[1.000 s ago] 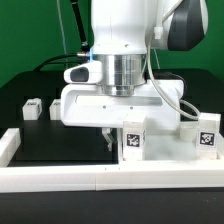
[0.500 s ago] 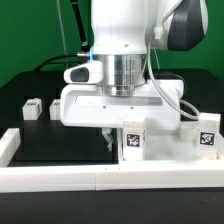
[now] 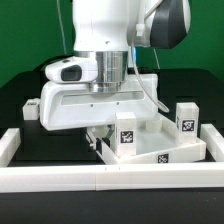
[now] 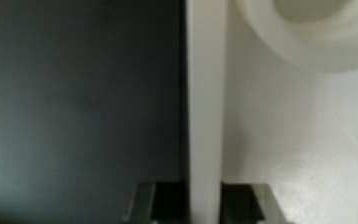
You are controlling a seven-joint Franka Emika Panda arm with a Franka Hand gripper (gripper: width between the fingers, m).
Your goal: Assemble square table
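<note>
The square table's white slab [image 3: 160, 143] lies on the black table, turned at an angle, with two tagged legs standing on it, one near [image 3: 127, 132] and one far right [image 3: 185, 118]. My gripper [image 3: 100, 136] reaches down at the slab's left edge and is shut on its raised rim. In the wrist view the rim [image 4: 208, 120] runs between my two dark fingers [image 4: 163, 204], gripper [image 4: 206, 206], with the slab's surface [image 4: 309, 140] and a round corner socket [image 4: 318, 30] beside it. A loose tagged leg [image 3: 31, 110] lies at the exterior view's left.
A long white border rail [image 3: 110, 180] runs along the front and another piece [image 3: 8, 146] stands at the left front. The arm's wide white hand [image 3: 85, 105] hides the table behind it. A green wall is at the back.
The arm has moved toward the exterior view's left, and the slab with its two legs has turned and shifted left with it.
</note>
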